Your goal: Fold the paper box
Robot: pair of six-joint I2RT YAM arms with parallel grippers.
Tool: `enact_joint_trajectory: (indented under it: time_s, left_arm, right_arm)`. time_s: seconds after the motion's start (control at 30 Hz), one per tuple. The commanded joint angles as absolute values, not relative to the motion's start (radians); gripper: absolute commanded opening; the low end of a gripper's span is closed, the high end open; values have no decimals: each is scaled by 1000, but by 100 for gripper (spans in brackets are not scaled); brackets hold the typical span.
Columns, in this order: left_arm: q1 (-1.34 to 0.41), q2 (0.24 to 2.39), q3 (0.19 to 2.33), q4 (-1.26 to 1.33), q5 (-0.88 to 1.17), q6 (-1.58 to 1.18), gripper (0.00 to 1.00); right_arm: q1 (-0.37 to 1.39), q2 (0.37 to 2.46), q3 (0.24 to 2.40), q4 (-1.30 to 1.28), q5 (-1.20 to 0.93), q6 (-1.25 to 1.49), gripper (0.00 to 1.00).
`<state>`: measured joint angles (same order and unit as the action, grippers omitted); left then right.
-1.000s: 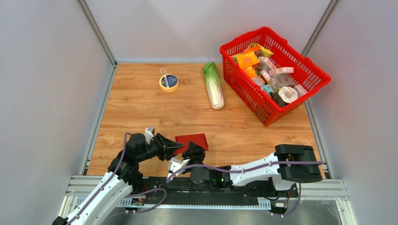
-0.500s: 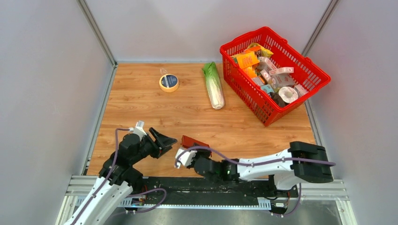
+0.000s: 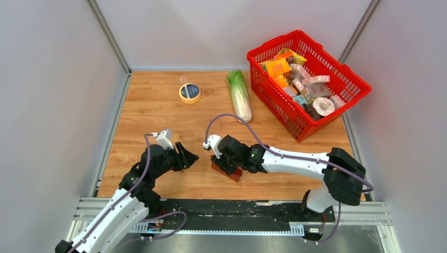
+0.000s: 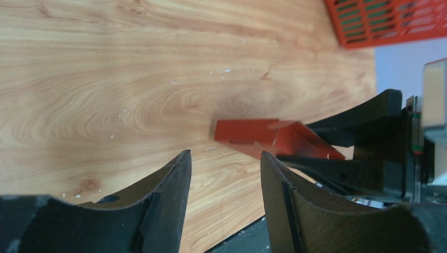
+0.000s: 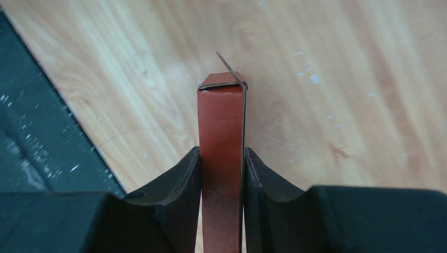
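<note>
The paper box [image 3: 232, 174] is a small dark-red cardboard block held on edge just above the wooden table, near its front middle. My right gripper [image 3: 225, 161] is shut on it. In the right wrist view both fingers press the broad sides of the box [image 5: 221, 113], and a thin flap sticks out at its far end. My left gripper [image 3: 187, 156] stands open to the left of the box, apart from it. The left wrist view shows bare wood between the left gripper [image 4: 225, 155] jaws. The box [image 4: 253, 134] lies just beyond them, with the right gripper's black fingers [image 4: 358, 113] around it.
A red mesh basket [image 3: 354, 79] full of packaged goods stands at the back right. A napa cabbage [image 3: 240, 97] lies left of it, and a tape roll [image 3: 190, 93] sits at the back left. The black base rail [image 3: 237, 208] runs along the near edge.
The left gripper has let go of the box, opened and drawn back to the left. The right arm has kept the box near the front middle of the table and turned it on edge.
</note>
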<state>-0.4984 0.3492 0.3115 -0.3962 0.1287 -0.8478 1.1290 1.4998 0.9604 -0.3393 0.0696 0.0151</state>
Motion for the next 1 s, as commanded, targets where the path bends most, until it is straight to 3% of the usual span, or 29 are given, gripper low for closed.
enact_joint_trajectory:
  time_s: [0.0, 0.37, 0.97]
  left_arm:
    - [-546, 549, 420, -192, 203, -648, 59]
    - [-649, 733, 377, 133, 302, -520, 48]
    - [-676, 891, 402, 118, 328, -428, 41]
  right_arm:
    - [1108, 1531, 985, -416, -118, 75, 33]
    - [1028, 1548, 956, -339, -221, 63, 32]
    - [1009, 1519, 937, -305, -225, 61, 31]
